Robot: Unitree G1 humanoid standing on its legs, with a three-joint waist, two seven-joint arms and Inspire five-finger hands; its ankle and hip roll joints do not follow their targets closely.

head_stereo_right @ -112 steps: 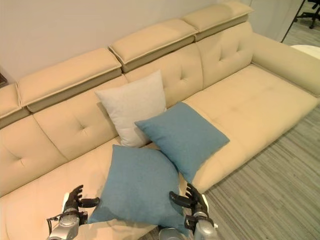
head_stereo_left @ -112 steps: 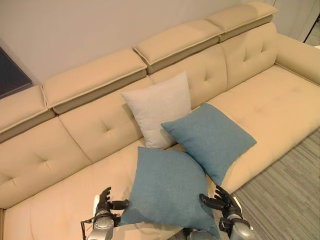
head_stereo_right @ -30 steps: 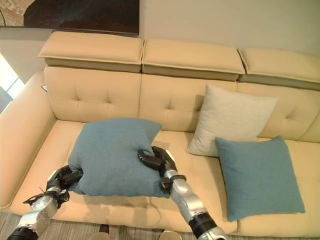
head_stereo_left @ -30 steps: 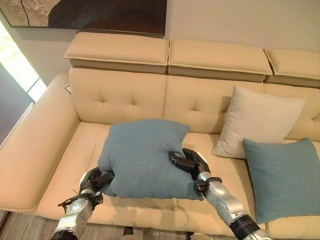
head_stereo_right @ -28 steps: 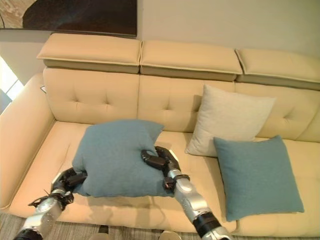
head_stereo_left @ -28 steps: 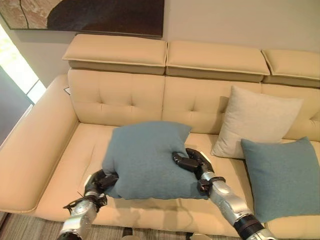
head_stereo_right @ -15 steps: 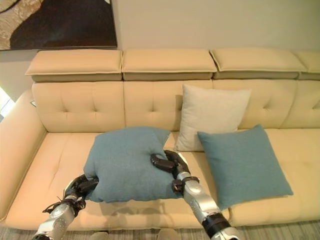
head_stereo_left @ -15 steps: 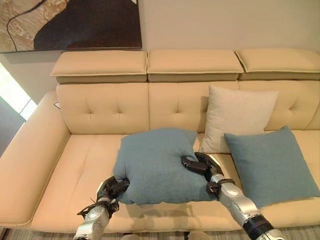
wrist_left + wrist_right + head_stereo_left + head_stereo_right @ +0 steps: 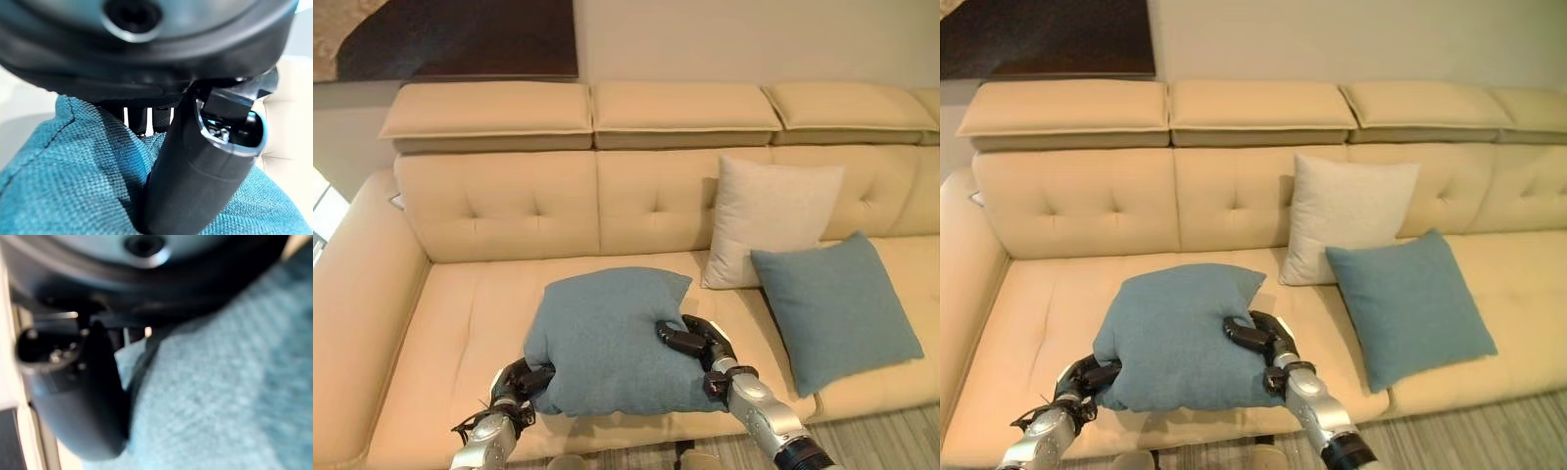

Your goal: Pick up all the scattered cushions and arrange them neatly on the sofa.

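Square teal-blue fabric cushion (image 9: 607, 338) sits between both hands, held over the near part of the seat of the long beige tufted leather sofa (image 9: 499, 206), left-centre section. It lies roughly flat, tilted a bit toward the robot, w/ its wide axis running left-right, so each hand has one side edge.

Left hand (image 9: 521, 379) is at the cushion's near-left corner, fingers curled into the fabric; left wrist view shows the thumb (image 9: 195, 171) pressed on teal cloth w/ fingers behind it, i.e. a pinch. Right hand (image 9: 695, 343) clamps the right edge, thumb over the top face, fingers underneath; right wrist view shows fabric against the palm (image 9: 83, 382). Both arms come in low from the near side, right forearm angled up-left, left one short & low.

Backrest is far from the hands, straight ahead. Judgement: next move = push the cushion away & tip it upright against the backrest, in the free stretch left of the other two.

Pale grey square cushion (image 9: 766, 220) leans on the backrest to the right; second teal-blue square cushion (image 9: 837, 304) leans just in front of it, further right, overlapping its lower corner.
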